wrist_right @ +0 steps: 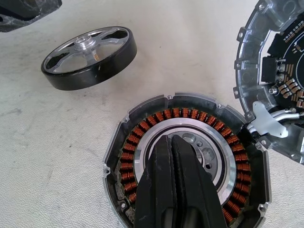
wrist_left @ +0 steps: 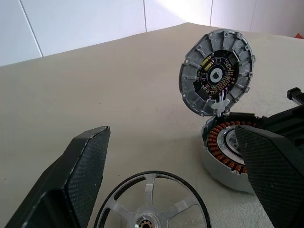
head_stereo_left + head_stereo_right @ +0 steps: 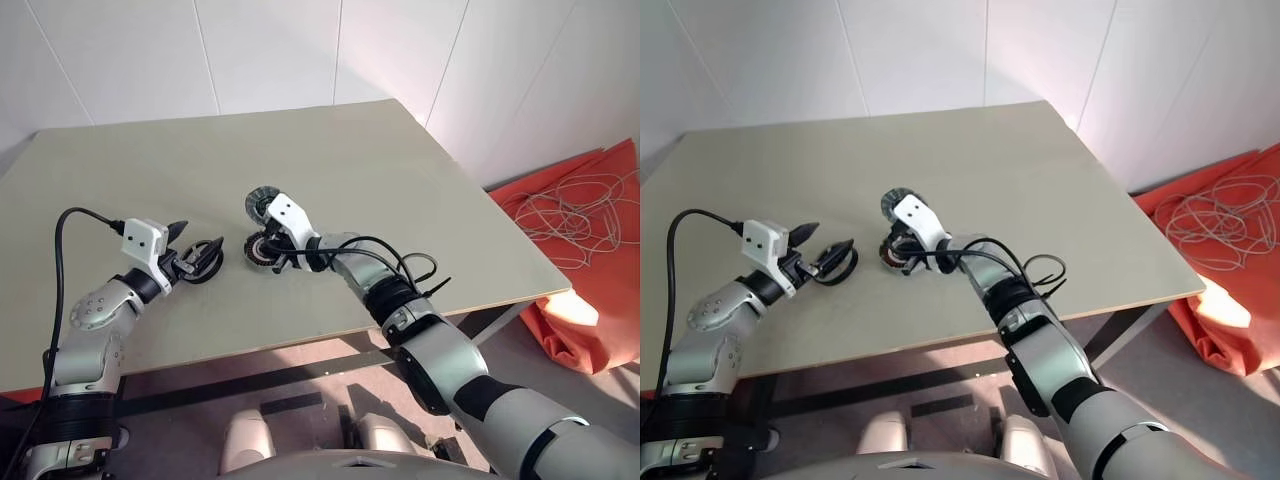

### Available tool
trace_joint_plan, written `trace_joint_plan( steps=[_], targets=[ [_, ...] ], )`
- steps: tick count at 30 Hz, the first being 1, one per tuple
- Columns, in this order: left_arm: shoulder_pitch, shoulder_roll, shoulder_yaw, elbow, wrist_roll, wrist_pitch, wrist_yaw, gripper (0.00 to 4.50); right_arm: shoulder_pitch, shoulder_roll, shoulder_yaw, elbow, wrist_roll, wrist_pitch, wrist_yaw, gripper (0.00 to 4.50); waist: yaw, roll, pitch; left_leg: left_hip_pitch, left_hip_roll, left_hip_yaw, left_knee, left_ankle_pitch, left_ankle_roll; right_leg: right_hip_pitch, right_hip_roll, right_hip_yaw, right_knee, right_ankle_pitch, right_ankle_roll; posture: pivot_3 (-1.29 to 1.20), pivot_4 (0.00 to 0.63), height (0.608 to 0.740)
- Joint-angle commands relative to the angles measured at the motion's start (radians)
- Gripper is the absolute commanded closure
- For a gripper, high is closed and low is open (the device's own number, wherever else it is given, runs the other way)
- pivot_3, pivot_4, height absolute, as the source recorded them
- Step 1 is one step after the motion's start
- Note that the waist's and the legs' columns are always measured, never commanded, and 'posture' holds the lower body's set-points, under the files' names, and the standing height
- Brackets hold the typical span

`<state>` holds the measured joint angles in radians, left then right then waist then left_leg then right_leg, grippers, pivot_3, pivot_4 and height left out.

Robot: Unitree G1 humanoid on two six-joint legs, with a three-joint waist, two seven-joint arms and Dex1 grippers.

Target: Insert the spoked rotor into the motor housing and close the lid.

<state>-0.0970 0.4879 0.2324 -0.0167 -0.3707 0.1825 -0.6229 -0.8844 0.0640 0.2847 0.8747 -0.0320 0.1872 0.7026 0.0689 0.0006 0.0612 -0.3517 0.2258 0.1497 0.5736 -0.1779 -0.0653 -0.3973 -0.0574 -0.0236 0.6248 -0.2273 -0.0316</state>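
Left gripper (image 2: pixel 161 180): jaws spread wide, holding nothing. The spoked rotor (image 2: pixel 151 202) lies flat on the table (image 3: pixel 400 170) between the two black fingers (image 2: pixel 78 175), near their base, with a gap visible on either side of its rim.

Right gripper (image 1: pixel 173 156): jaws pressed fully together, gripping nothing. Their tips sit over the central bore of the motor housing (image 1: pixel 190 142), inside the ring of copper windings; contact with the housing floor cannot be confirmed.

The lid (image 2: pixel 217 72) stands raised on edge at the far rim of the housing, joined there by a pale bracket and wires, its inner face with circuit parts exposed.

The rotor rests just beside the housing, apart from it.
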Motion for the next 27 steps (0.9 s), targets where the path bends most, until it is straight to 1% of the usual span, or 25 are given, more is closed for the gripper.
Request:
trace_joint_plan(
  steps=[1,8,27],
  targets=[
    [-0.01,0.008,0.012,-0.029,-0.001,-0.013,0.003,0.0,-0.038,-0.011,-0.025,-0.03,0.004,-0.013,0.007,4.47,0.0,0.0,0.0,0.0,0.0,0.0,0.0,0.0,0.0,0.0,0.0,0.0,0.0,0.0,0.0,0.0,0.0,0.74],
    [-0.018,0.006,0.008,-0.019,0.003,-0.016,0.001,0.0,-0.043,-0.024,-0.034,-0.055,0.011,-0.004,0.014,4.47,0.0,0.0,0.0,-0.001,0.0,0.0,0.0,0.0,0.0,0.0,0.0,0.0,0.0,0.0,0.0,0.0,0.0,0.74],
    [-0.011,0.011,0.013,-0.026,0.004,-0.015,-0.002,0.0,-0.056,0.02,-0.049,0.065,-0.007,-0.034,-0.033,4.47,0.0,0.0,0.0,0.0,0.0,0.0,0.0,0.0,0.0,0.0,0.0,0.0,0.0,0.0,0.0,0.0,0.0,0.74]
  ],
)
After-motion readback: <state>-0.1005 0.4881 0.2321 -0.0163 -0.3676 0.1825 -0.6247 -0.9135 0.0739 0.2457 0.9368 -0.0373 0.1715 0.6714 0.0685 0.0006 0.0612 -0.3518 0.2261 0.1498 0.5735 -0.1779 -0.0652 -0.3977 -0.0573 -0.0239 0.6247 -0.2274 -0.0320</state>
